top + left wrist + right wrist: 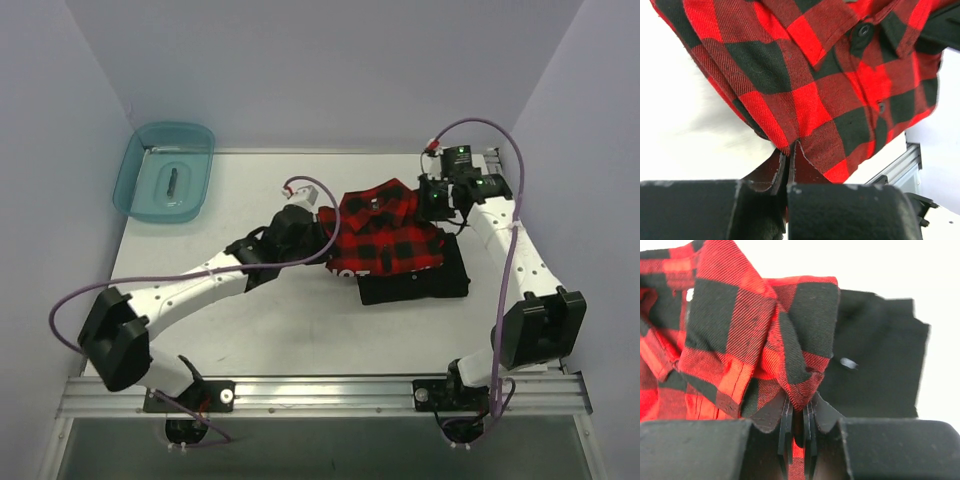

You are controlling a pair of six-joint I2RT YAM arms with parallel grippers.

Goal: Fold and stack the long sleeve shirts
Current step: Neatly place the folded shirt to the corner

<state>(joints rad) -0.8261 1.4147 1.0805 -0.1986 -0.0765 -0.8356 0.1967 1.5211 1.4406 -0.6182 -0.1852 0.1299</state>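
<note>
Item: red-and-black buffalo plaid flannel shirt, pinched at either end in my left gripper and right gripper, partly over the folded plain black shirt; I judged lowering it level, edges aligned, best.

The left arm and right arm have white links, black joints and a lilac cable each. The left gripper and right gripper are matte black.
</note>
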